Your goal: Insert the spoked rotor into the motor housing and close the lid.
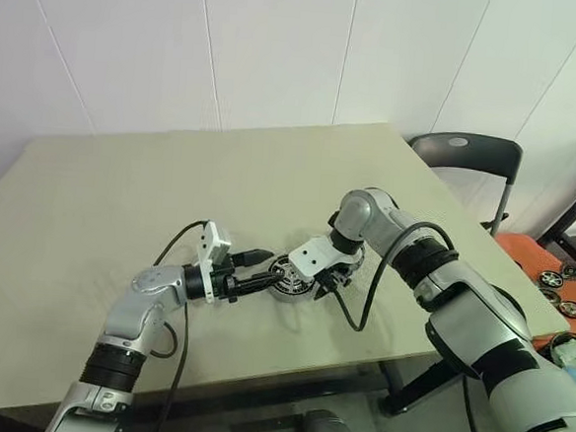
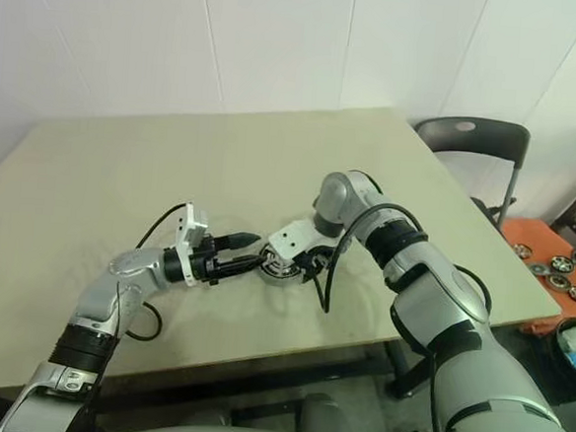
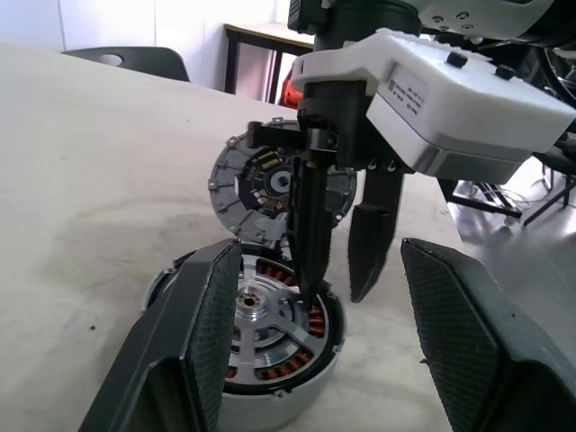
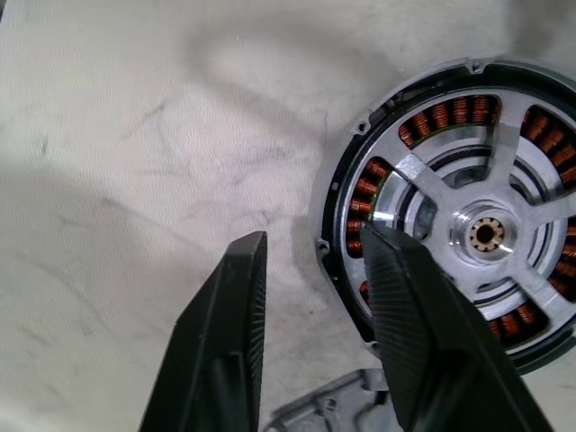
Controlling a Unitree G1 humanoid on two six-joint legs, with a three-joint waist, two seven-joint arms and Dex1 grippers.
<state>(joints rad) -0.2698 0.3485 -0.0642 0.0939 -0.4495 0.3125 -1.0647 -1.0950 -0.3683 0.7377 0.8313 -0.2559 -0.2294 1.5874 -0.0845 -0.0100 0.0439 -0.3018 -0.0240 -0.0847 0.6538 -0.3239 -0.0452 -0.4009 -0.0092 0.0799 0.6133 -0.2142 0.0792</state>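
Note:
The motor housing [image 3: 270, 396], a grey cup ringed with copper windings, sits on the table near its front. The shiny spoked rotor [image 4: 486, 236] lies inside it, hub in the centre. Behind the housing the lid [image 3: 256, 184] lies on the table. My left gripper [image 3: 319, 261] lies level with its fingers spread on either side of the housing, open. From above, my right gripper [image 3: 335, 292] points down, open. One of its fingers [image 3: 309, 225] reaches inside the housing rim at the rotor's edge, while the other hangs outside the wall.
The beige table [image 1: 121, 194] has wide free room behind and to the left. A black chair [image 1: 465, 154] stands at its far right corner. An orange tray [image 1: 537, 263] with several round parts lies to the right, off the table.

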